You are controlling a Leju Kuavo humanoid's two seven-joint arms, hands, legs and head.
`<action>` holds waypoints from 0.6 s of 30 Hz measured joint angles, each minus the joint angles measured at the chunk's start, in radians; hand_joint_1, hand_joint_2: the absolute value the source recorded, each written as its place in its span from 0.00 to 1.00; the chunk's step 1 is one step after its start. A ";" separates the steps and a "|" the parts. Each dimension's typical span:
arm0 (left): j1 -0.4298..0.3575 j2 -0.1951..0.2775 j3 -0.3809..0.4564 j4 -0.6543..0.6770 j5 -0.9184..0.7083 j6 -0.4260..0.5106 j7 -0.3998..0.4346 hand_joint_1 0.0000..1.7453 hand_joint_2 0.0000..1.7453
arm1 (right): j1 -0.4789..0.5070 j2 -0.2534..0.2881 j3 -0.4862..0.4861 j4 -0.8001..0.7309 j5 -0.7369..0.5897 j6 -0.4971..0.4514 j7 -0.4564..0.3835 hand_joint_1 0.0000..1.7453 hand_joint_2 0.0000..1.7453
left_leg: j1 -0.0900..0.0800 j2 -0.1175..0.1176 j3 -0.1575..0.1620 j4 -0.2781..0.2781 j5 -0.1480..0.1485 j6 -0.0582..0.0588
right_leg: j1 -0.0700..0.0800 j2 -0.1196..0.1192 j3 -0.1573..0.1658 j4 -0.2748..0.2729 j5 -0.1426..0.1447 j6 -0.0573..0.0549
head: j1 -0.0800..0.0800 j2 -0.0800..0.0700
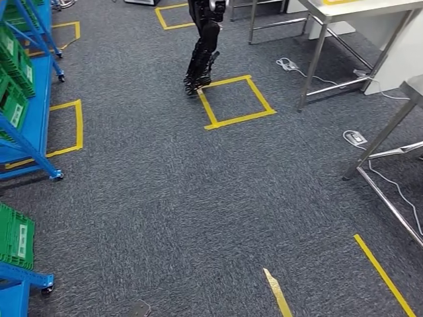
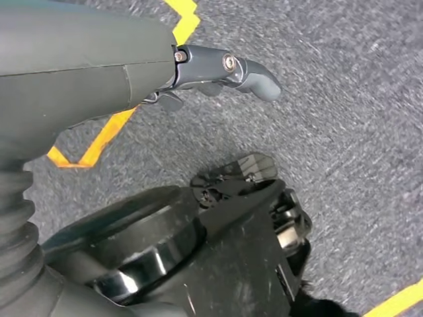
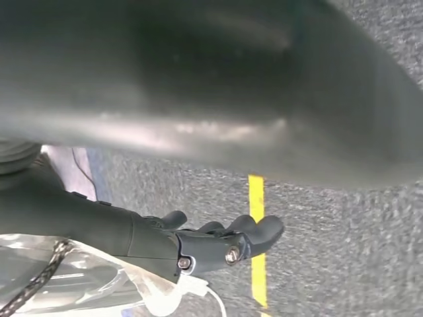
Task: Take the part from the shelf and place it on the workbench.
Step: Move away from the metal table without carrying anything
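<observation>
My right hand (image 3: 164, 241) hangs over the grey carpet and holds a part in a clear plastic bag (image 3: 84, 281) against its palm, thumb stretched forward; a dark cord runs across the bag. With nothing in it, my left hand (image 2: 199, 76) hangs over the carpet, thumb straight. At the left stands the blue shelf (image 1: 35, 99), carrying green bins (image 1: 12, 105). A white-topped workbench (image 1: 359, 8) on metal legs stands at the far right.
Another dark robot (image 1: 203, 39) stands at a yellow tape square (image 1: 234, 99) ahead. A second metal table (image 1: 412, 89) is at the right edge, with cables and a power strip (image 1: 354, 137) on the floor by its legs. Open carpet lies between.
</observation>
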 joint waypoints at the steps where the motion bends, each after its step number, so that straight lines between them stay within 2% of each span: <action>1: 0.001 0.000 0.000 0.000 0.000 0.002 0.000 0.00 1.00 | 0.001 0.000 0.000 0.000 0.000 0.000 0.000 0.00 0.00 | 0.000 -0.014 0.001 0.000 -0.001 0.000 | 0.000 0.002 -0.021 0.023 0.007 0.000 | 0.000 0.000; 2: 0.001 0.000 0.000 0.000 0.000 0.004 0.000 0.00 1.00 | 0.002 0.000 0.000 0.000 0.000 0.000 0.000 0.00 0.00 | 0.000 -0.029 0.003 0.001 -0.003 -0.001 | -0.001 0.003 -0.024 0.007 0.033 0.000 | 0.000 0.000; 3: 0.002 0.000 0.000 0.000 0.000 0.006 0.000 0.00 1.00 | 0.003 -0.001 0.000 0.000 0.000 0.000 -0.001 0.00 0.00 | 0.001 -0.044 0.006 0.003 -0.005 -0.005 | -0.003 0.009 -0.009 -0.046 0.076 0.001 | 0.000 0.000; 4: 0.002 0.000 0.000 0.000 0.000 0.008 0.000 0.00 1.00 | 0.003 -0.001 0.000 0.000 0.000 0.000 -0.001 0.00 0.00 | 0.002 -0.058 0.008 0.005 -0.009 -0.010 | -0.006 0.026 0.016 -0.115 0.117 0.003 | 0.000 0.000; 5: 0.001 0.000 0.000 0.000 0.000 0.008 0.000 0.00 1.00 | 0.003 -0.001 0.000 0.000 0.000 0.000 -0.001 0.00 0.00 | 0.002 -0.071 0.008 0.010 -0.013 -0.016 | -0.010 0.053 0.041 -0.178 0.146 0.005 | 0.000 0.000; 6: 0.000 0.000 0.001 0.000 0.000 0.009 0.000 0.00 1.00 | 0.003 0.000 0.000 0.000 0.000 0.000 -0.001 0.00 0.00 | 0.003 -0.084 0.005 0.016 -0.016 -0.022 | -0.013 0.076 0.062 -0.222 0.159 0.004 | 0.001 0.000; 7: -0.001 0.000 0.001 0.000 0.000 0.010 0.001 0.00 1.00 | 0.003 0.000 0.000 0.001 0.000 0.000 -0.001 0.00 0.00 | 0.003 -0.095 0.000 0.020 -0.017 -0.027 | -0.014 0.092 0.073 -0.241 0.158 0.002 | 0.002 0.000; 8: -0.002 0.001 0.001 0.000 0.000 0.010 0.001 0.00 1.00 | 0.002 0.000 0.000 0.001 0.001 0.001 -0.001 0.00 0.00 | 0.004 -0.107 -0.006 0.023 -0.016 -0.032 | -0.013 0.094 0.077 -0.244 0.152 -0.002 | 0.002 0.000; 9: -0.001 0.002 0.001 0.000 0.000 0.011 0.001 0.00 1.00 | 0.003 0.000 0.000 0.001 0.001 0.001 -0.001 0.00 0.00 | 0.006 -0.117 -0.010 0.025 -0.015 -0.037 | -0.013 0.082 0.080 -0.245 0.151 -0.008 | 0.002 0.000; 10: 0.001 0.002 0.001 0.000 0.000 0.011 0.002 0.00 1.00 | 0.003 0.001 0.000 0.001 0.001 0.001 -0.001 0.00 0.00 | 0.006 -0.107 -0.014 0.030 -0.018 -0.042 | -0.012 0.069 0.082 -0.246 0.151 -0.014 | 0.001 0.000; 11: 0.002 0.002 0.001 0.000 0.000 0.012 0.002 0.00 1.00 | 0.004 0.001 -0.001 0.001 0.001 0.001 -0.001 0.00 0.00 | 0.005 -0.084 -0.022 0.049 -0.028 -0.046 | -0.012 0.056 0.084 -0.246 0.150 -0.021 | -0.002 0.000; 13: 0.000 0.001 0.002 0.000 0.000 0.012 0.003 0.00 1.00 | 0.006 0.001 -0.001 0.001 0.002 0.001 -0.002 0.00 0.00 | 0.002 -0.019 -0.055 0.120 -0.066 -0.053 | -0.009 0.031 0.090 -0.248 0.148 -0.033 | -0.007 0.000; 14: -0.001 0.001 0.002 0.000 0.000 0.012 0.003 0.00 1.00 | 0.006 0.001 -0.001 0.001 0.001 0.001 -0.002 0.00 0.00 | 0.002 -0.003 -0.069 0.149 -0.081 -0.054 | -0.007 0.023 0.091 -0.248 0.146 -0.036 | -0.010 0.000; 15: -0.002 0.001 0.002 0.000 0.000 0.012 0.003 0.00 1.00 | 0.007 0.001 -0.001 0.001 0.001 0.001 -0.002 0.00 0.00 | 0.002 0.002 -0.078 0.167 -0.089 -0.055 | -0.006 0.019 0.091 -0.248 0.146 -0.037 | -0.009 0.000; 18: -0.002 0.001 0.002 0.000 0.000 0.012 0.003 0.00 1.00 | 0.007 0.001 -0.001 0.001 0.001 0.001 -0.002 0.00 0.00 | 0.002 0.003 -0.079 0.168 -0.089 -0.055 | -0.006 0.019 0.091 -0.248 0.146 -0.037 | -0.009 0.000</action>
